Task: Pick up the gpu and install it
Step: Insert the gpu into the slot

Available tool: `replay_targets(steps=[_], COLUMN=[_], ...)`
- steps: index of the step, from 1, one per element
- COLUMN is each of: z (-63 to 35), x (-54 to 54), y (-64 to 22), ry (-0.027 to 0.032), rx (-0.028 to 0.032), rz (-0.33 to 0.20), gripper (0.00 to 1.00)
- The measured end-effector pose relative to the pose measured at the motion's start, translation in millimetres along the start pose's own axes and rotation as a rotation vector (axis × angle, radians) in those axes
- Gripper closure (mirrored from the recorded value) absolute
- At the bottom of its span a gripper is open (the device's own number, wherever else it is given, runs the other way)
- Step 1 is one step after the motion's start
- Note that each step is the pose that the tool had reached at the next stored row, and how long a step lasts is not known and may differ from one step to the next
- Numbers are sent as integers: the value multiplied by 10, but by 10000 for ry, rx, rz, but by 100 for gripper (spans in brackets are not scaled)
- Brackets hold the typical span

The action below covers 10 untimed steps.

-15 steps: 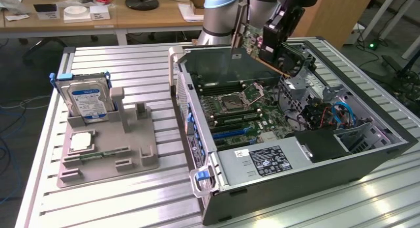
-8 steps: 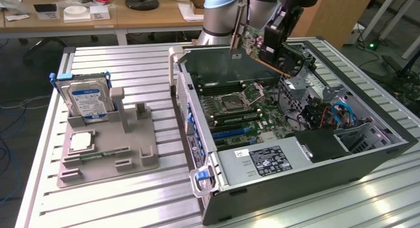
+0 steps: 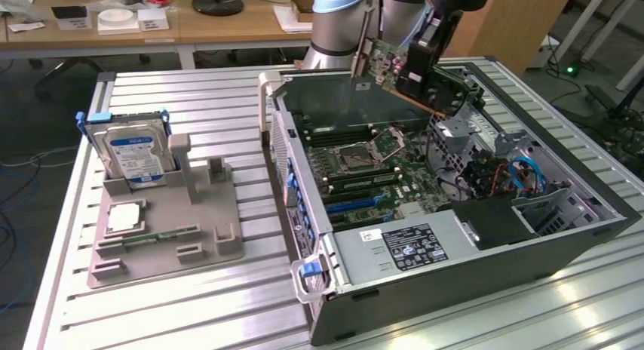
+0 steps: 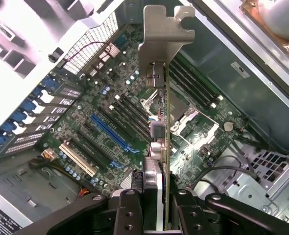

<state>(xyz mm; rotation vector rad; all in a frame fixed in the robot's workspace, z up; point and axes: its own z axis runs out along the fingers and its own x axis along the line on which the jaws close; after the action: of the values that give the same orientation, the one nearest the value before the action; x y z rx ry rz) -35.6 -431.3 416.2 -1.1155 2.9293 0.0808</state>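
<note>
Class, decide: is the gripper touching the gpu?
Touching. The wrist view shows the gripper clamped against both faces of the gpu, with no gap.

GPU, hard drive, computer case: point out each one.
gpu [image 4: 165,39], wrist view, on its silver bracket.
hard drive [image 3: 136,155], exterior view, on its blue-white label.
computer case [image 3: 473,290], exterior view, on its near outer wall.

The gpu [image 3: 381,63] has a matt silver metal bracket [image 4: 165,34]; the table [image 3: 201,312] is shiny ribbed metal.

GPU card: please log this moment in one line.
end effector: shut on green gpu card with silver bracket; position: over open black computer case; seated: no
</note>
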Motion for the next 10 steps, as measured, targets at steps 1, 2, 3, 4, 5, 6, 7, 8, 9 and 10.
replay_targets(steps=[1,2,3,4,5,6,7,8,9,10], z=[0,0,0,1,1,1,1,1,1,1], x=[0,1,1,1,2,2,2,3,3,4], y=[0,-1,-1,-1,-2,-2,-3,-3,-4,-4], ry=[3,7,11,15,19,22,26,29,33,37], rx=[-2,-4,-6,-8,-10,-12,-14,-16,-18,-21], rz=[-82,-162,-247,-337,-419,-502,-583,-666,-744,-825], gripper=[72,72,72,72,72,72,72,72,72,72])
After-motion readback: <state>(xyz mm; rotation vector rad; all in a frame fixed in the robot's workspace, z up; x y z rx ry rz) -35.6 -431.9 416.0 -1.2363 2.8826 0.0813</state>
